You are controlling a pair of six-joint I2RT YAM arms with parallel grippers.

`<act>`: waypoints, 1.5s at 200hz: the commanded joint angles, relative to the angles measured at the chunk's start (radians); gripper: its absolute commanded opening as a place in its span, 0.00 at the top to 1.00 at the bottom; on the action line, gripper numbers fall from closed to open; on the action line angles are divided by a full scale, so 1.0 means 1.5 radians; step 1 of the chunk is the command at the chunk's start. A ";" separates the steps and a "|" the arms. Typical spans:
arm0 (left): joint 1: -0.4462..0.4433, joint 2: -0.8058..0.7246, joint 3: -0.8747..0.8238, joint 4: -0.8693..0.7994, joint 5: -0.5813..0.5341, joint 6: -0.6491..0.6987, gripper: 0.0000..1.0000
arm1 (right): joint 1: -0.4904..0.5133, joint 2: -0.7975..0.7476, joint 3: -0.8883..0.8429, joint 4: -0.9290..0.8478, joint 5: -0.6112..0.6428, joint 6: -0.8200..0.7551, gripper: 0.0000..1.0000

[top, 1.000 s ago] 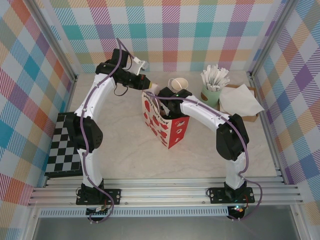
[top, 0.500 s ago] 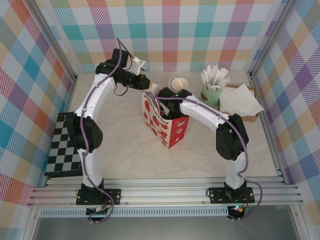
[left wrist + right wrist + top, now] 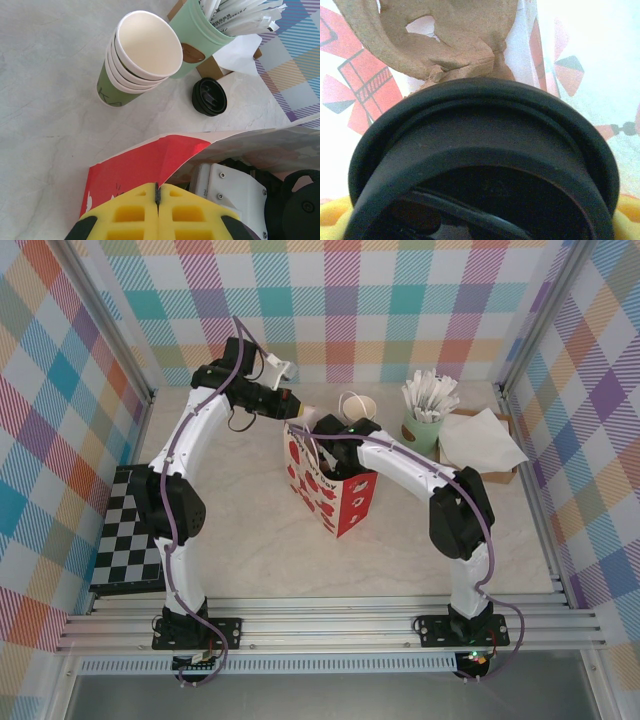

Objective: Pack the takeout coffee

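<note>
Inside the bag (image 3: 350, 505), the right pincer (image 3: 480, 222) pinches the takeout coffee (image 3: 485, 130) by its sides, black lid facing up. At the bag's far rim, the left pincer (image 3: 157, 197) is pressed together on the paper, propping the mouth open. Best to lower the cup straight, seat it upright in the bag's brown cup carrier, then release.
</note>
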 commanded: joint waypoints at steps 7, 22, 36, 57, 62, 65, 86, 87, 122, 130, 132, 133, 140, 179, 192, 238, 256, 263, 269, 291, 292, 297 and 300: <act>0.010 0.006 0.011 0.001 0.005 -0.008 1.00 | -0.005 0.135 -0.062 -0.021 0.054 -0.016 0.42; 0.010 0.006 0.012 0.001 0.006 -0.008 1.00 | -0.005 0.134 -0.056 -0.025 0.058 -0.015 0.42; 0.010 0.006 0.013 0.001 0.006 -0.008 1.00 | -0.005 0.132 -0.044 -0.034 0.068 -0.011 0.42; 0.011 0.005 0.015 0.001 0.006 -0.007 1.00 | -0.005 0.121 -0.019 -0.050 0.083 -0.005 0.42; 0.013 0.005 0.015 0.002 0.007 -0.008 1.00 | -0.005 0.119 -0.011 -0.054 0.090 -0.002 0.42; 0.014 0.005 0.015 0.002 0.008 -0.007 1.00 | -0.005 0.117 -0.007 -0.058 0.094 -0.001 0.42; 0.019 0.004 0.019 0.001 0.012 -0.007 1.00 | -0.005 0.111 0.026 -0.080 0.126 0.009 0.42; 0.020 0.004 0.020 0.001 0.013 -0.007 1.00 | -0.005 0.110 0.027 -0.081 0.129 0.010 0.42; 0.025 0.003 0.021 -0.006 0.020 -0.005 1.00 | -0.005 0.097 0.063 -0.108 0.194 0.022 0.43; 0.025 0.003 0.021 -0.005 0.023 -0.006 1.00 | -0.005 0.094 0.067 -0.109 0.200 0.019 0.43; 0.025 0.003 0.021 -0.005 0.023 -0.005 1.00 | -0.005 0.093 0.068 -0.109 0.201 0.018 0.43; 0.024 0.003 0.021 -0.005 0.023 -0.005 1.00 | -0.005 0.093 0.068 -0.109 0.201 0.018 0.43; 0.025 0.004 0.020 -0.004 0.025 -0.006 1.00 | -0.005 0.092 0.072 -0.111 0.203 0.016 0.42; 0.025 0.004 0.019 -0.003 0.030 -0.007 1.00 | -0.004 0.092 0.076 -0.111 0.209 0.012 0.43; 0.025 0.004 0.017 -0.003 0.030 -0.008 1.00 | -0.004 0.091 0.077 -0.111 0.209 0.012 0.43; 0.025 0.004 0.019 0.001 0.031 -0.009 1.00 | -0.003 0.086 0.076 -0.106 0.205 0.012 0.43; 0.025 0.005 0.021 0.002 0.035 -0.011 1.00 | -0.003 0.083 0.079 -0.104 0.199 0.013 0.43; 0.025 0.005 0.021 0.003 0.037 -0.012 1.00 | -0.003 0.078 0.078 -0.099 0.188 0.011 0.43; 0.025 0.006 0.021 0.003 0.038 -0.012 1.00 | -0.003 0.073 0.078 -0.094 0.178 0.011 0.43; 0.025 0.011 0.023 0.004 0.040 -0.017 1.00 | -0.003 0.055 0.080 -0.078 0.135 0.016 0.43; 0.025 0.011 0.023 0.004 0.040 -0.017 1.00 | -0.004 0.054 0.080 -0.077 0.133 0.016 0.43; 0.024 0.012 0.023 0.005 0.040 -0.016 1.00 | -0.003 0.050 0.080 -0.073 0.120 0.016 0.43; 0.024 0.012 0.023 0.006 0.041 -0.016 1.00 | -0.004 0.047 0.081 -0.071 0.114 0.017 0.43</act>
